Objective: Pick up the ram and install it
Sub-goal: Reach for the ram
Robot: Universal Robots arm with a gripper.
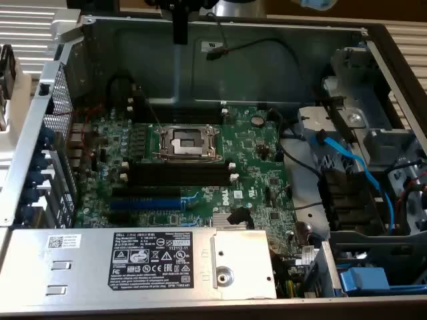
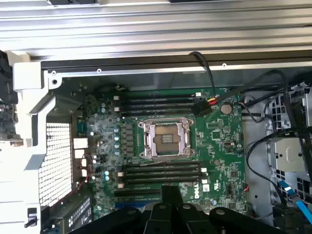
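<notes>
Ram position I cannot tell from where I stand. The long black memory slots [image 2: 161,171] lie in two banks, one on each side of the CPU socket [image 2: 165,139], and look dark along their length. The arm hangs high over the open computer case [image 1: 300,73], out past the socket toward the case's back wall, its wrist pointing down at the green motherboard [image 1: 253,143]. The claw [image 1: 180,33] is clenched tight, well above the socket and touching no part of the board; whether anything thin is pinched in it I cannot tell. A blue expansion slot [image 1: 145,203] sits beyond one slot bank from the socket. The grey power supply [image 1: 87,263] lies farther out still.
</notes>
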